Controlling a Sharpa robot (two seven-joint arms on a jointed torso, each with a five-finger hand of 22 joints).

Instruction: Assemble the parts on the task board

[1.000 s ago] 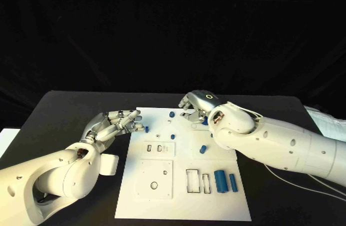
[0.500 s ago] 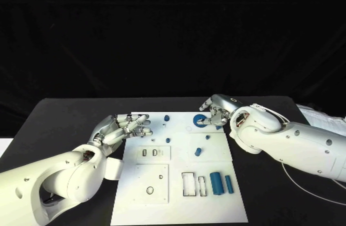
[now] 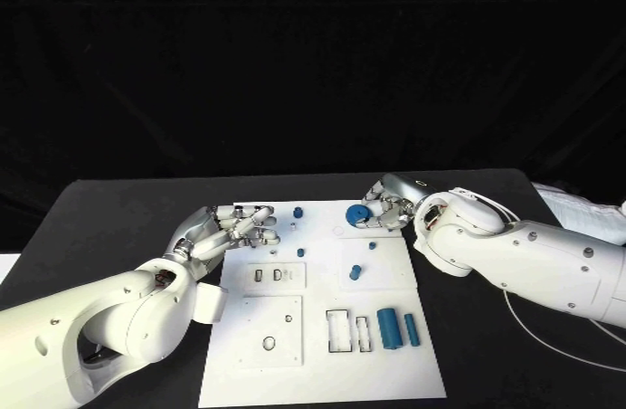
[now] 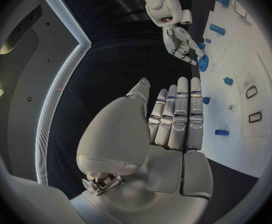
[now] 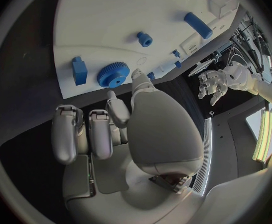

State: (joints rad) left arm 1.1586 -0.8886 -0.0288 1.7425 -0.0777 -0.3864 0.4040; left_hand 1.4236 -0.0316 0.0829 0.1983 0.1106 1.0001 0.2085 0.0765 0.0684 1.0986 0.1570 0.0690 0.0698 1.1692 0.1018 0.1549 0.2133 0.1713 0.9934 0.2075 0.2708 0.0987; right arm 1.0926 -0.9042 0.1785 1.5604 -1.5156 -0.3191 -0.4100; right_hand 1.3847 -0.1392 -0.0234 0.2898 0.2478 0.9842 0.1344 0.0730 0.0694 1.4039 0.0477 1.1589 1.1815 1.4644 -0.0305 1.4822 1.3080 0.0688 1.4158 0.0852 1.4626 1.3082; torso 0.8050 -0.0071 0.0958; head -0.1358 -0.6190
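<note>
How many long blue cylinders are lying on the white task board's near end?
2. The thicker blue cylinder and the thinner blue cylinder lie side by side, right of the black-outlined slots. The right arm hides no others.

Both arms are glossy white, built of rounded, bulging shells with small dark screw holes dotted over them. The left hand [image 3: 224,228] and right hand [image 3: 392,203] are silver metal, with smooth domed backs and segmented fingers [image 4: 181,115] ringed by darker bands. Behind the right hand's fingers, an opening in the wrist shell shows reddish wiring, and a thin pale cable trails under that forearm.
</note>
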